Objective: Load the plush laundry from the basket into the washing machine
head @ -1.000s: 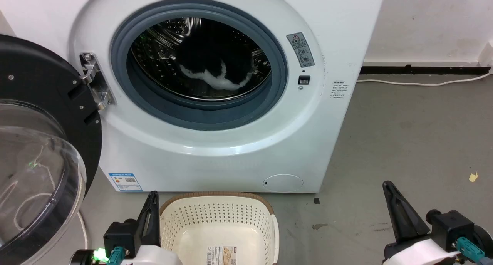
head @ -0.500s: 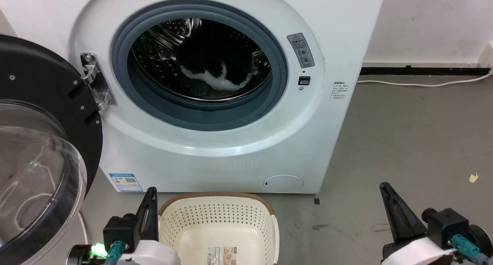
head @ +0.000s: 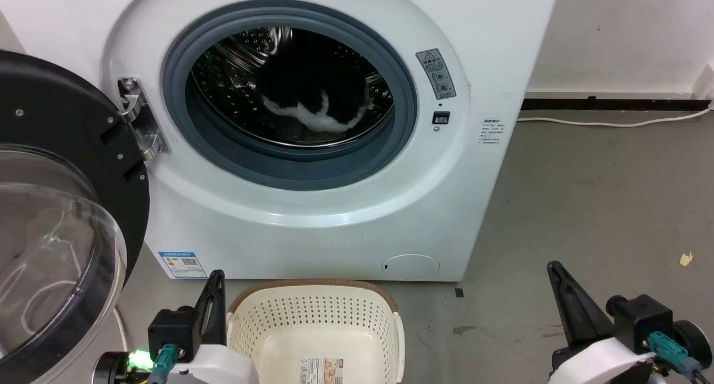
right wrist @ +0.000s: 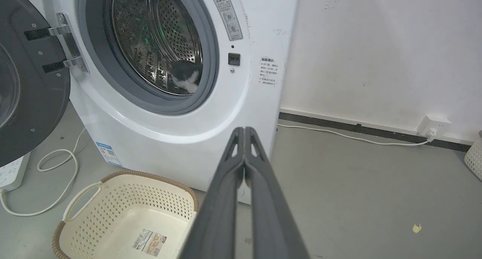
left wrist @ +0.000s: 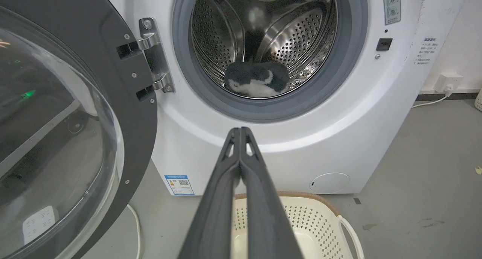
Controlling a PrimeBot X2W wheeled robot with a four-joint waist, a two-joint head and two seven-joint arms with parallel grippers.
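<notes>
1. Drifting slightly leftward in the head view since a second ago, the left gripper (head: 217,278) and right gripper (head: 556,272) stay low. Each has its fingers pressed together with no gap, and neither holds anything.
2. The laundry (left wrist: 256,80) lies as before on the bottom of the drum (left wrist: 301,37) inside the washer (head: 334,228). The basket (head: 312,311) on the floor in front is empty as it was, bare but for a sticker (head: 322,368).
3. The left wrist view shows the bundle whole, black with a white patch. From the head it is a dark mass with a white streak. From the right wrist it is a small piece past the gasket (right wrist: 211,63).
4. The right wrist view adds a wall socket (right wrist: 433,125) with its cable, a looped cord (right wrist: 56,176) and a yellow scrap (right wrist: 416,227) on the floor.
5. The door (head: 56,233) hangs open at the left, cut by the frame edge in every view. The basket's near side is cut off in the head view. The label text is too small to read.
</notes>
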